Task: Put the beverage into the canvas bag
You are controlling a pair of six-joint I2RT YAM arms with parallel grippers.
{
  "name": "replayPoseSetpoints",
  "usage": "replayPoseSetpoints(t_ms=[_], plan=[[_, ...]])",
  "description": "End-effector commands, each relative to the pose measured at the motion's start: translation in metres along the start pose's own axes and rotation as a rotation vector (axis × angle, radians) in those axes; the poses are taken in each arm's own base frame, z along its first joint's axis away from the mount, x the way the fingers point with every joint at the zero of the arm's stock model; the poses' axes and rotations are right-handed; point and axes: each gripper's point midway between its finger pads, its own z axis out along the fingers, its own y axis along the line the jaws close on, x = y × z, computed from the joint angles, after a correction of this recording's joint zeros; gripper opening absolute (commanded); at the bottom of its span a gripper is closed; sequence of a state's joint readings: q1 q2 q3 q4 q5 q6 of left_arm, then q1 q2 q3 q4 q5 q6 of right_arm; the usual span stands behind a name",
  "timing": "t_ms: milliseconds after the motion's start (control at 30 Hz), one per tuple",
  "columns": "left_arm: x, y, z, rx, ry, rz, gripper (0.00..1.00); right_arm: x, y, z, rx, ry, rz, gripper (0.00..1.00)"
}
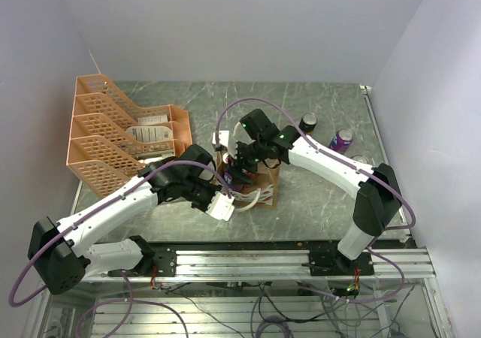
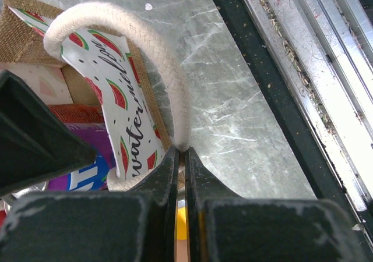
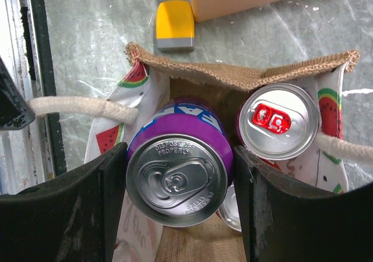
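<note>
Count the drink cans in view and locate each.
5. Purple can in the right gripper, at the open canvas bag; red-tabbed can and a half-hidden can inside it; dark can and second purple can on the table. Others may be hidden.

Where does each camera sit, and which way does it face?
Top external: above and behind the bases, looking down at the grey marbled table; left arm and right arm show whole.
Left wrist: on the left arm, looking along the left gripper, shut on the white rope handle of the tan canvas bag.
Right wrist: looking down into the bag's mouth; the right gripper holds a purple drink can.
Shared: both wrist views show the bag and purple can.
</note>
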State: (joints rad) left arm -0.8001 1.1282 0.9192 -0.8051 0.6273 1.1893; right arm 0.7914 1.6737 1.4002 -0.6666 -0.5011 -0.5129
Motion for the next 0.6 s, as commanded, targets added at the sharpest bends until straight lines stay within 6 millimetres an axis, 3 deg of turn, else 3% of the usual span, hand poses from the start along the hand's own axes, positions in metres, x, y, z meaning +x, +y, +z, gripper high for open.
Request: replayPoseSetpoints(t_ms=[0, 567], plan=[[-0.013, -0.003, -0.002, 0.019, -0.06, 0.004, 0.07, -0.014, -0.007, 0.009, 0.023, -0.047, -0.036, 0.01], [-0.014, -0.004, -0.005, 0.003, -0.08, -0.002, 0.07, 0.006, -0.007, 0.04, -0.015, -0.012, -0.027, 0.1]])
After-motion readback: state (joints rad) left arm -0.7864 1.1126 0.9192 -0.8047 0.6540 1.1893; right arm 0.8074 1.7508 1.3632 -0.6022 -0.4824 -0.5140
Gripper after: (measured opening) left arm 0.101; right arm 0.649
